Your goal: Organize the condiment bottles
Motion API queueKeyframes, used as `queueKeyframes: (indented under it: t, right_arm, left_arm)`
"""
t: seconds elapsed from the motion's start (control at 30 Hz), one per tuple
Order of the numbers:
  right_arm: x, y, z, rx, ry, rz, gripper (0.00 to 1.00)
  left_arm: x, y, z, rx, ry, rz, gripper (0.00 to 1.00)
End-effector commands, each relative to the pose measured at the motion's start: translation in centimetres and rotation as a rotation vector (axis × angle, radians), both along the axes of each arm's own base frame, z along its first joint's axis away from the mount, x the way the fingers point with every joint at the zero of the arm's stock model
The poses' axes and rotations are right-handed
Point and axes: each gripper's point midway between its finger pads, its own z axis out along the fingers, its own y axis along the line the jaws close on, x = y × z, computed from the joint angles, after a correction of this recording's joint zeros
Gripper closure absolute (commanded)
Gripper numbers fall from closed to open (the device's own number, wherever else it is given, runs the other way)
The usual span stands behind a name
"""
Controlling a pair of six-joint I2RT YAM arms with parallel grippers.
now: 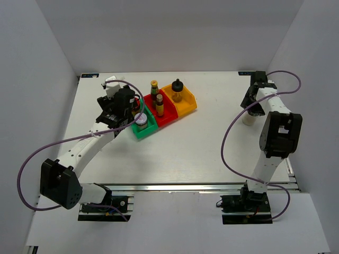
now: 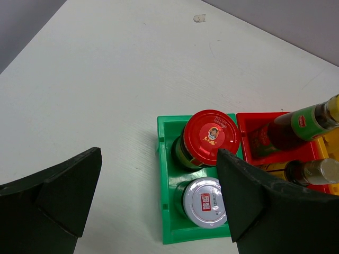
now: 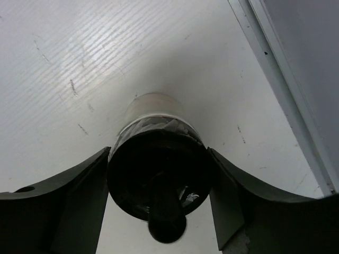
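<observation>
**Top view.** Three bins stand in a slanted row at the far left of the tabletop (image 1: 212,148). The green bin (image 1: 143,134) is nearest, the red bin (image 1: 168,119) is in the middle, and the orange bin (image 1: 189,106) is farthest. The green bin shows a white-lidded jar (image 1: 141,119). The red bin holds a yellow-capped sauce bottle (image 1: 154,87) and, nearer, a slim bottle (image 1: 159,105). The orange bin holds one black-topped shaker (image 1: 177,90). All stand upright, long axis vertical, caps up. A lone shaker (image 1: 247,119) stands upright on the bare tabletop at the far right, under the right hand (image 1: 253,110). The left hand (image 1: 117,119) hangs just left of the green bin.

**Left wrist view.** The green bin holds two jars. A red-capped jar (image 2: 212,136) sits at one end and the white-lidded jar just beside it at the other, both lids up. The left hand's fingers are spread wide and hold nothing. One finger overlaps the bin's edge in this view, and contact cannot be told.

**Right wrist view.** The camera looks down on the lone shaker's black top, with its pale body standing on the tabletop. The right hand's fingers are closing on both sides of the cap.
</observation>
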Motion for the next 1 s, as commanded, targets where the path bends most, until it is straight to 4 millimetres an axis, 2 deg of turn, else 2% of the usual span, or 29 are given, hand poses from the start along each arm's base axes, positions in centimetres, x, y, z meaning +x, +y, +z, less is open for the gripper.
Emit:
queueKeyframes:
  t: [0.0, 0.07, 0.27, 0.3, 0.33, 0.43, 0.47, 0.53, 0.57, 0.6, 0.63, 0.67, 0.7, 0.73, 0.83, 0.87, 0.9, 0.97]
  right_arm:
    - [1.3, -0.6, 1.9, -0.015, -0.07, -0.012, 0.34]
    - [1.4, -0.4, 2.0, -0.012, -0.08, 0.005, 0.4]
    - [2.0, 1.1, 3.2, 0.03, -0.123, 0.124, 0.48]
    - [1.9, 1.6, 3.3, 0.032, -0.122, 0.161, 0.49]
    - [2.1, 2.0, 4.2, 0.025, -0.152, 0.18, 0.5]
    - [2.4, 4.6, 6.0, 0.025, -0.198, 0.291, 0.55]
    - [2.9, 7.2, 6.8, 0.033, -0.222, 0.354, 0.56]
    - [3.6, 9.9, 8.6, 0.043, -0.275, 0.448, 0.56]
    - [3.9, 12.7, 9.6, 0.053, -0.305, 0.514, 0.56]
    - [4.2, 14.5, 10.0, 0.068, -0.315, 0.571, 0.56]
    - [4.8, 16.1, 11.6, 0.076, -0.358, 0.605, 0.56]
    - [4.8, 18.9, 12.3, 0.1, -0.376, 0.668, 0.56]
    - [5.0, 20.5, 12.5, 0.111, -0.385, 0.706, 0.56]
    - [5.2, 22.9, 14.0, 0.122, -0.425, 0.758, 0.56]
    - [6.0, 26.7, 15.0, 0.159, -0.478, 0.834, 0.57]
    - [6.2, 28.4, 16.4, 0.172, -0.516, 0.867, 0.58]
    - [6.7, 29.4, 15.8, 0.18, -0.514, 0.885, 0.59]
    - [7.4, 31.4, 17.2, 0.205, -0.56, 0.917, 0.59]
  left_arm:
    - [0.3, 0.4, 1.8, -0.011, -0.042, 0.02, 0.02]
    - [0.1, 0.5, 1.8, -0.008, -0.04, 0.026, 0.02]
    - [-0.5, 0.9, 2.0, -0.008, -0.044, 0.035, 0.02]
    - [-0.6, 1.0, 2.1, -0.01, -0.048, 0.034, 0.02]
    - [-0.7, 1.0, 2.2, -0.013, -0.051, 0.033, 0.02]
    - [-1.0, 1.1, 2.6, -0.024, -0.068, 0.031, 0.02]
    - [-1.2, 1.2, 2.5, -0.024, -0.068, 0.031, 0.02]
    - [-1.4, 1.3, 2.6, -0.024, -0.068, 0.032, 0.02]
    - [-1.5, 1.4, 2.6, -0.026, -0.068, 0.039, 0.02]
    - [-1.7, 1.5, 2.6, -0.029, -0.068, 0.042, 0.02]
    - [-1.9, 1.6, 2.3, -0.028, -0.054, 0.043, 0.02]
    - [-2.1, 1.5, 2.1, -0.036, -0.052, 0.04, 0.02]
    - [-2.2, 1.5, 2.0, -0.039, -0.052, 0.035, 0.02]
    - [-2.4, 1.5, 2.4, -0.05, -0.067, 0.031, 0.02]
    - [-2.7, 1.4, 2.2, -0.069, -0.077, 0.019, 0.02]
    - [-2.8, 1.3, 2.3, -0.074, -0.079, 0.012, 0.02]
    - [-2.8, 1.2, 2.3, -0.078, -0.079, 0.007, 0.02]
    - [-2.8, 1.1, 2.2, -0.08, -0.078, 0.001, 0.02]
